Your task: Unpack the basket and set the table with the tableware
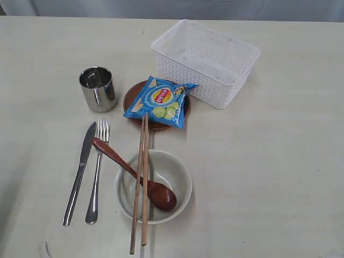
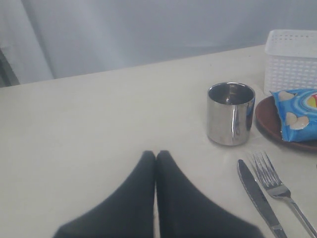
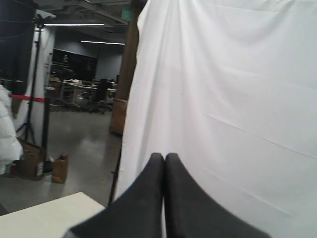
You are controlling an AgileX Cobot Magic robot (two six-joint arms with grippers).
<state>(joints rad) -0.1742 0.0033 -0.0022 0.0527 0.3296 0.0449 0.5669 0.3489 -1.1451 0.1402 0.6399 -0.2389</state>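
The white basket [image 1: 207, 60] stands empty at the back right of the table [image 1: 279, 177]. In front of it a blue chip bag [image 1: 160, 101] lies on the reddish-brown plate [image 1: 130, 98]. The steel cup [image 1: 98, 88] is upright to the left. Knife [image 1: 79, 172] and fork [image 1: 97, 171] lie side by side. Two chopsticks [image 1: 142, 180] and the reddish-brown spoon [image 1: 131, 173] rest across the white bowl [image 1: 180, 174]. My left gripper [image 2: 156, 154] is shut and empty, short of the cup [image 2: 230, 113]. My right gripper [image 3: 164, 157] is shut, pointing at a white curtain. Neither arm shows in the exterior view.
In the left wrist view the knife [image 2: 258, 197], fork [image 2: 277, 189], plate [image 2: 267, 124] with chip bag [image 2: 298, 114] and basket [image 2: 291, 58] lie to one side of the cup. The right wrist view catches a table corner [image 3: 44, 218].
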